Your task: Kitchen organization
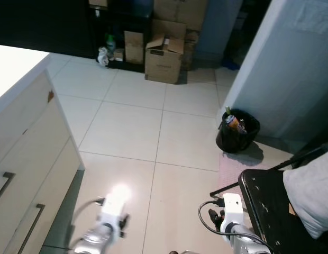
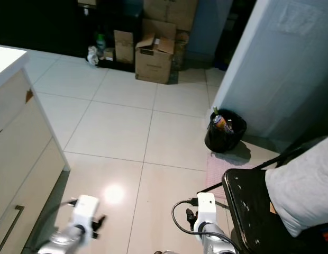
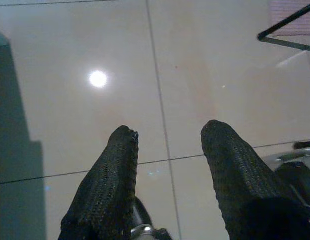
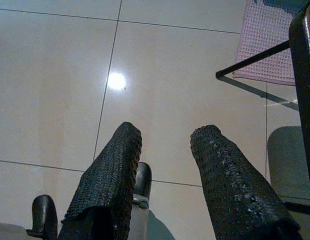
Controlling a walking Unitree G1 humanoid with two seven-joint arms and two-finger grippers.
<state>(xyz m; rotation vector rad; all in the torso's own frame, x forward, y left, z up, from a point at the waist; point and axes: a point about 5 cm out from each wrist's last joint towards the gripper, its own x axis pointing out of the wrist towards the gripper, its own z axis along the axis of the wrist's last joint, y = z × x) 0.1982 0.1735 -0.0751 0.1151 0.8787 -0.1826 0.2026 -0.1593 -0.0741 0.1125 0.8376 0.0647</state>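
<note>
- Kitchen floor of pale shiny tiles lies under both grippers.
- White cabinet with drawers stands just beside the left gripper, on its outer side.
- Black chair with a grey cushion stands just beside the right gripper.
- Brown boxes sit far ahead of both grippers.
- Black bin full of trash sits ahead of the right gripper.
- Pink mat lies under the chair.
- Both grippers hang with fingers spread, holding nothing.
</note>
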